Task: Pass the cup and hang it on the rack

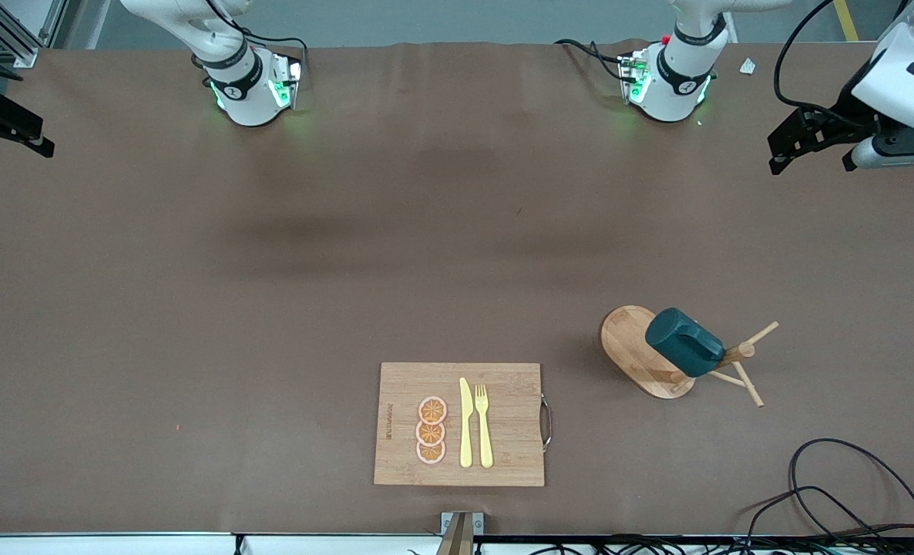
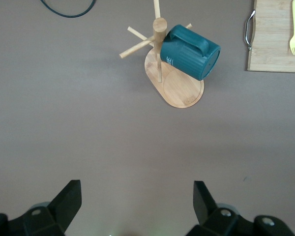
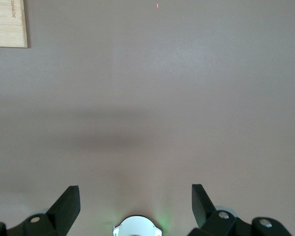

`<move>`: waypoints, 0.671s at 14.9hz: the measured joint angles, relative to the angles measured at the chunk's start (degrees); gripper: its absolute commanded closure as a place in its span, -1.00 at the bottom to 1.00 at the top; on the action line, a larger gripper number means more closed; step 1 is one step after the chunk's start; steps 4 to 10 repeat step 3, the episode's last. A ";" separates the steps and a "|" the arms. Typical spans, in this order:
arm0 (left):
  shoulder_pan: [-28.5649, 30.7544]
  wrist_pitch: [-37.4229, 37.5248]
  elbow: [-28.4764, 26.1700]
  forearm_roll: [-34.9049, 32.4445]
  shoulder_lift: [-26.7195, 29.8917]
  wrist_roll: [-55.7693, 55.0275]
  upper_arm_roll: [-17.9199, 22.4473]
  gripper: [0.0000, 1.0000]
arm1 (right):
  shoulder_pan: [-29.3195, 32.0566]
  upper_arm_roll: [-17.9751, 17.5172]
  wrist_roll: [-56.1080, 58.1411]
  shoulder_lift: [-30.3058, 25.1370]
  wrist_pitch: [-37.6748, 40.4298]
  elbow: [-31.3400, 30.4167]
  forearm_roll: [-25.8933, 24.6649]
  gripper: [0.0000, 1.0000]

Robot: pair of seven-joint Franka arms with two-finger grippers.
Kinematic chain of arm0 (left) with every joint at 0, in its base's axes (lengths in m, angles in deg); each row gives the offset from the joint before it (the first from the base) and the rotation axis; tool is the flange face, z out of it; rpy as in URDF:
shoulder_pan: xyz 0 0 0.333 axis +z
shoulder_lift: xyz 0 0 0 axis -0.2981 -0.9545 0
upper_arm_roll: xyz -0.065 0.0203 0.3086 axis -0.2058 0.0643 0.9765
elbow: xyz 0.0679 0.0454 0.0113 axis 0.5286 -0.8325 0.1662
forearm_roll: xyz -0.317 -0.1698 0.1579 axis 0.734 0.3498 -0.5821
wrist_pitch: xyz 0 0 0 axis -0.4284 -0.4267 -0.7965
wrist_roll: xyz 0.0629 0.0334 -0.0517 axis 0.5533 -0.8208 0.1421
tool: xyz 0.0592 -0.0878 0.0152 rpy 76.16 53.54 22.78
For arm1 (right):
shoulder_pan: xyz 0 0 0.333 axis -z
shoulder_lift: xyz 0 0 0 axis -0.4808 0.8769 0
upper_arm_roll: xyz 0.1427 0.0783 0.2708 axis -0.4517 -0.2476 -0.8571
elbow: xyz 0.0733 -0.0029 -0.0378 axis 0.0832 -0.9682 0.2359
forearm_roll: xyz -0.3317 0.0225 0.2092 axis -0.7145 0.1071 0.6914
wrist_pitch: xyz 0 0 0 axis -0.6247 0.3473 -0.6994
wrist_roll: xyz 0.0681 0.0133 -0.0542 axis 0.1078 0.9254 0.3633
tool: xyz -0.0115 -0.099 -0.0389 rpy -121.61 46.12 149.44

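The dark teal cup (image 1: 684, 341) hangs tilted on a peg of the light wooden rack (image 1: 634, 347), which stands toward the left arm's end of the table. The left wrist view shows the cup (image 2: 191, 54) on the rack (image 2: 182, 91) from high above, with the handle against the post. My left gripper (image 2: 137, 196) is open and empty, high over bare table between its base and the rack. My right gripper (image 3: 136, 199) is open and empty, high over bare table above its own base (image 3: 136, 227). Both grippers show in the front view.
A bamboo cutting board (image 1: 511, 401) lies near the front edge, carrying a yellow knife (image 1: 465, 424), a yellow fork (image 1: 484, 424) and orange slices (image 1: 431, 430). Black cables (image 1: 835, 493) lie at the front corner by the left arm's end. My white-and-black left gripper overhangs that end.
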 measured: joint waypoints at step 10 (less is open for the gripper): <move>0.02 0.93 0.76 0.00 -0.32 0.03 0.06 -1.00 | 0.00 0.00 0.00 0.00 0.00 0.00 0.00 -1.00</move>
